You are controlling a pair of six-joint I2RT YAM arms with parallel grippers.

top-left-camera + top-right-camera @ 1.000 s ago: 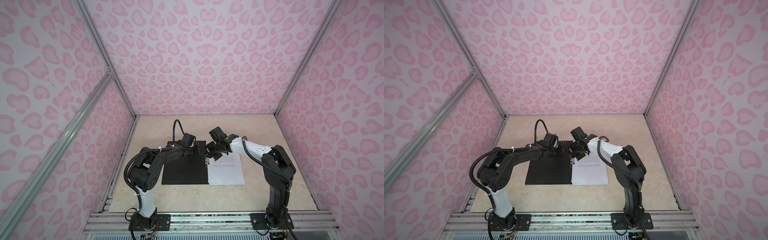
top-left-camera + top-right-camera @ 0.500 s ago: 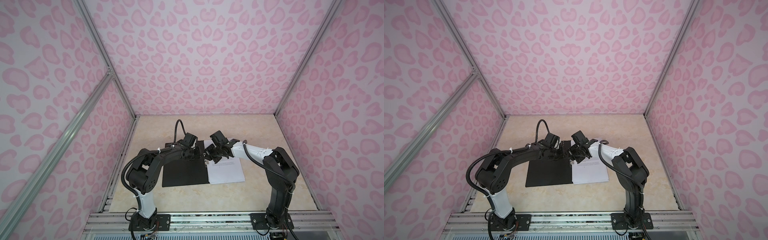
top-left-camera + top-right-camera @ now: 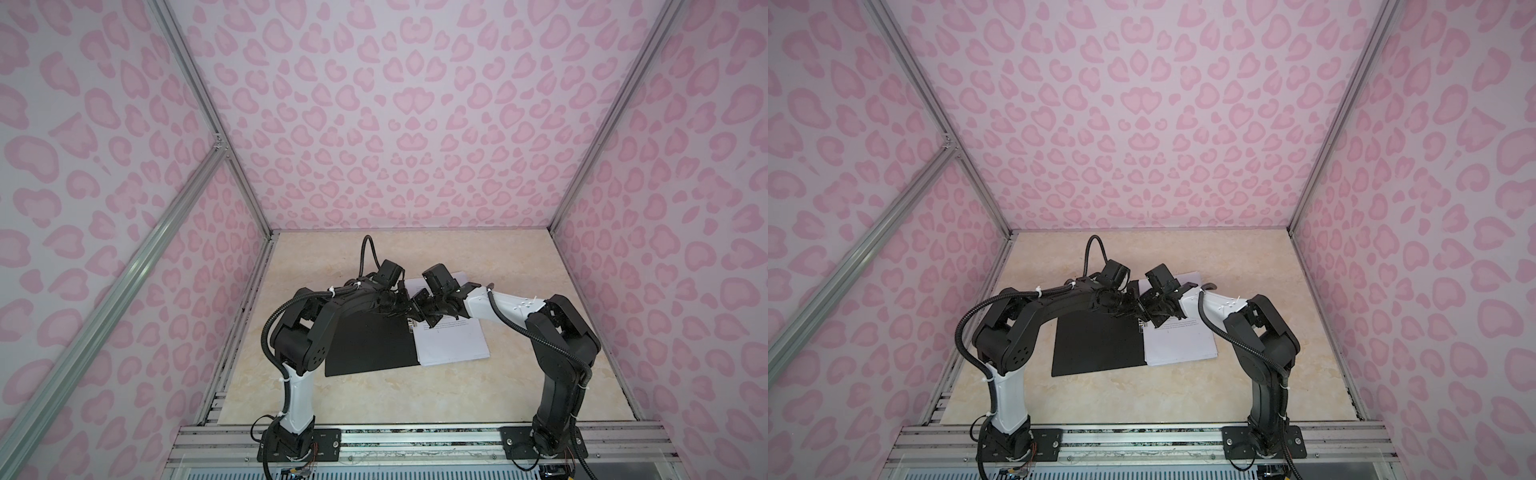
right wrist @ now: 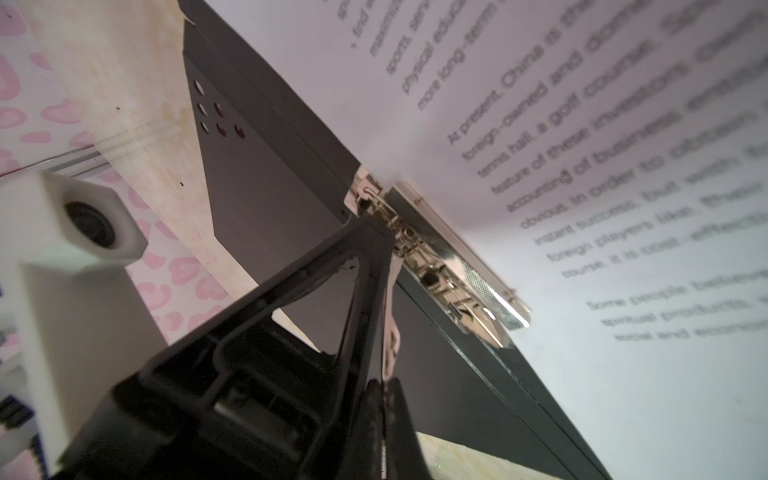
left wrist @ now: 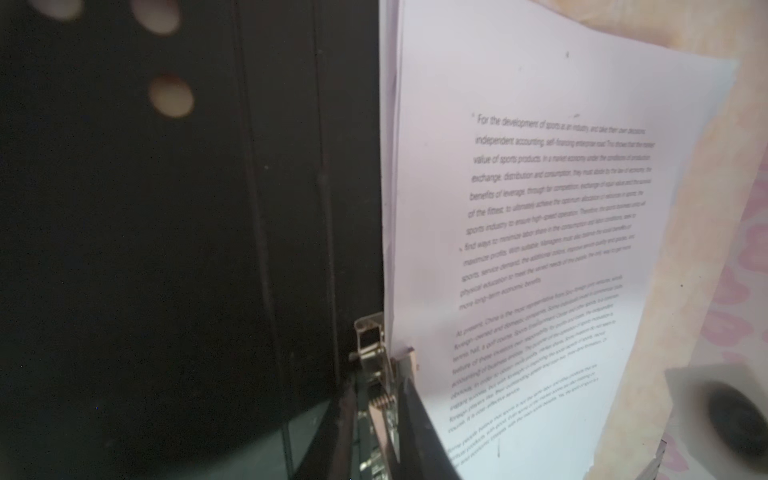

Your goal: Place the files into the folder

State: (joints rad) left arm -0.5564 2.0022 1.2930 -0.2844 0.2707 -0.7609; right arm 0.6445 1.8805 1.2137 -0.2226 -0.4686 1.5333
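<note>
The folder [image 3: 370, 345] [image 3: 1096, 345] lies open on the table, black inside up. The files [image 3: 453, 345] [image 3: 1183, 343], white printed sheets, lie stacked on its right half. Their edge runs along the metal spine clip [image 5: 374, 353] [image 4: 449, 266]. Both grippers meet at the far end of that clip. My left gripper [image 3: 405, 309] [image 5: 382, 374] has a finger close on each side of the clip's spring part. My right gripper [image 3: 419, 313] [image 4: 388, 386] is shut on the clip's thin lever tab. The left gripper's finger [image 4: 365, 257] shows in the right wrist view.
Small punched holes [image 5: 170, 95] [image 4: 216, 116] mark the folder's far edge near the spine. The beige table [image 3: 374, 395] is walled by pink patterned panels on three sides. An aluminium rail [image 3: 415, 436] carrying both arm bases runs along the front.
My left jaws have closed in around the clip. The right gripper stayed at the spine. The folder and sheets have turned slightly on the table.
</note>
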